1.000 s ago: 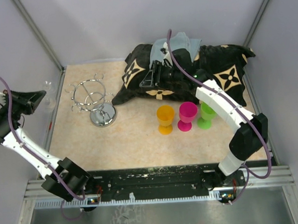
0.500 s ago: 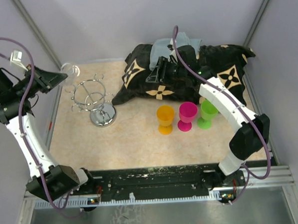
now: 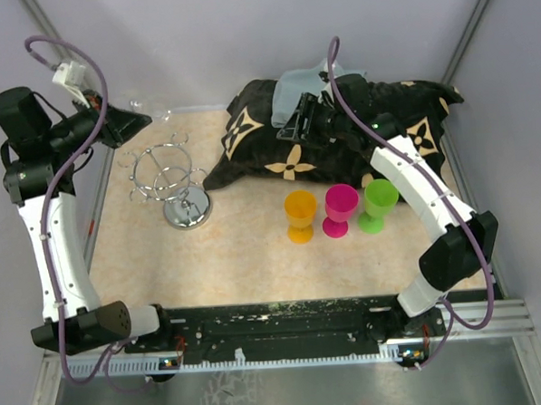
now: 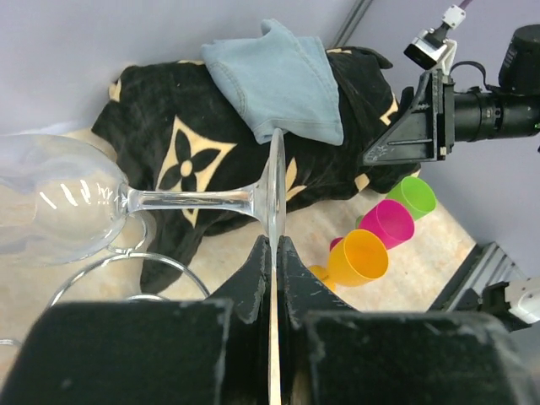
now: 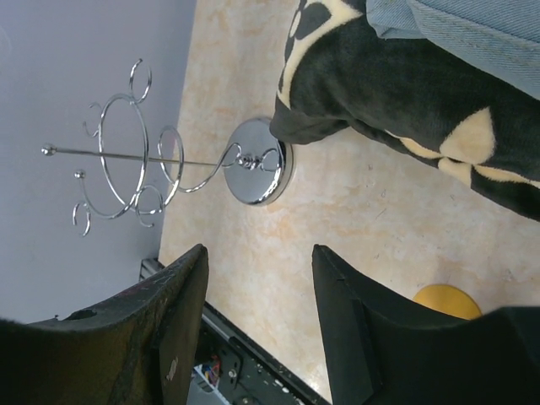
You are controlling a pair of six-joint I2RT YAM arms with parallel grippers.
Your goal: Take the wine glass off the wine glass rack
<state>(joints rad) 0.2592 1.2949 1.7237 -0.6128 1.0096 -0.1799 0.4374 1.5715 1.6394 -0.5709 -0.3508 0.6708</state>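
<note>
The clear wine glass lies on its side in the air, its thin foot pinched edge-on between the black fingers of my left gripper. From above, the wine glass hangs at the back left, just beyond the chrome wine glass rack, clear of its loops. My left gripper is high beside it. The rack stands with no glass on it. My right gripper is open over the bag, with nothing between its fingers.
A black bag with beige flower marks lies at the back, a blue denim cloth on top. Orange, pink and green plastic goblets stand in a row right of centre. Walls close in left, right and behind.
My left arm has swung up and to the right from the left wall, carrying the wine glass to the back left behind the rack. My right arm rose slightly over the bag.
</note>
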